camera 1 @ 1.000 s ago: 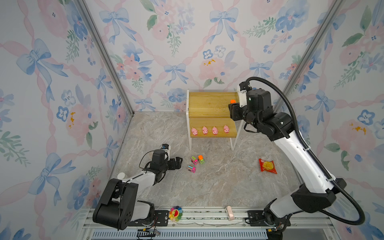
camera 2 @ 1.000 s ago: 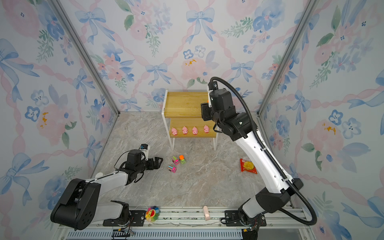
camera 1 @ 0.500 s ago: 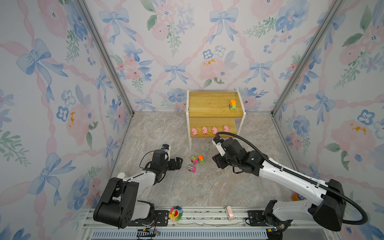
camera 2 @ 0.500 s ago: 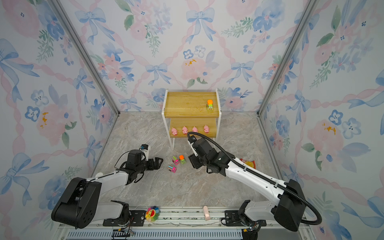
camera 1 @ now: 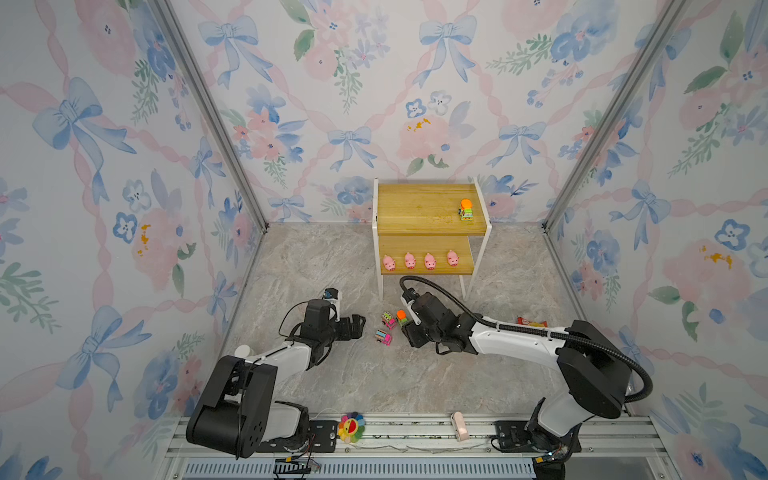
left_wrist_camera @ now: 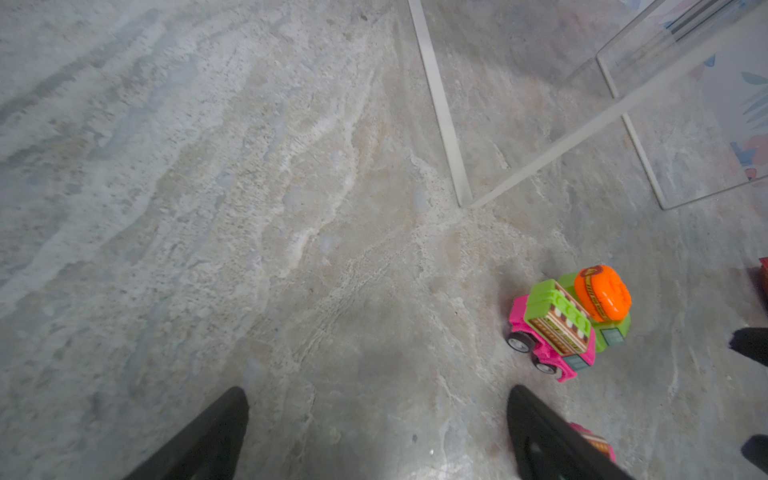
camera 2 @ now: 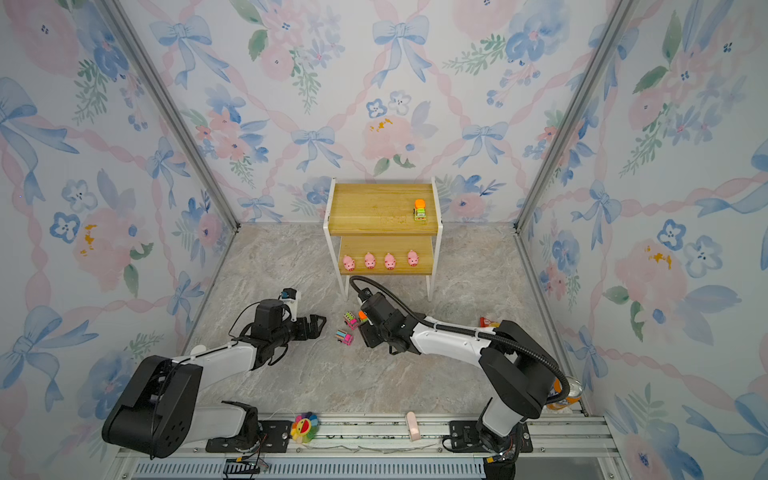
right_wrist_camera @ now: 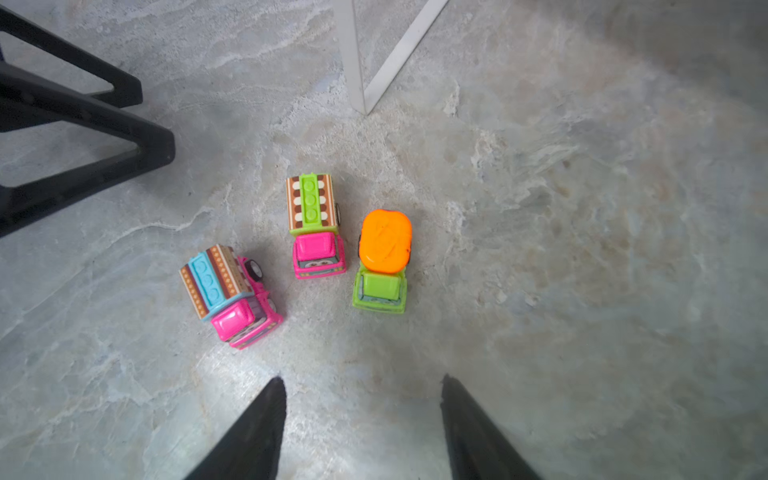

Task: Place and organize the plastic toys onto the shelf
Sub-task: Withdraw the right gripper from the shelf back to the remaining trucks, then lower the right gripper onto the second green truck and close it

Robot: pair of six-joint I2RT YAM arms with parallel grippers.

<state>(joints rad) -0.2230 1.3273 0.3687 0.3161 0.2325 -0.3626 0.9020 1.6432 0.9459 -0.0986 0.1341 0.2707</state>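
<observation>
The shelf (camera 1: 415,208) stands at the back wall. One green truck with an orange top (camera 1: 466,210) sits on its upper board, and several pink pigs (camera 1: 409,261) line the lower board. On the floor in front lie two pink trucks (right_wrist_camera: 316,226) (right_wrist_camera: 230,293) and a second green truck (right_wrist_camera: 382,259). My right gripper (right_wrist_camera: 363,379) hangs open just short of the green truck, with nothing between its fingers. My left gripper (left_wrist_camera: 378,390) hangs open and empty above the floor to the left of the trucks.
A white shelf leg (right_wrist_camera: 353,58) stands just behind the trucks. A red snack packet (camera 1: 532,321) lies on the floor at the right. A rainbow flower toy (camera 1: 350,428) and a small pink piece (camera 1: 458,431) sit on the front rail. An orange can (camera 2: 567,395) stands at the front right.
My right arm left the green truck on the upper board and swung down to the floor beside the three trucks. The left arm has not moved.
</observation>
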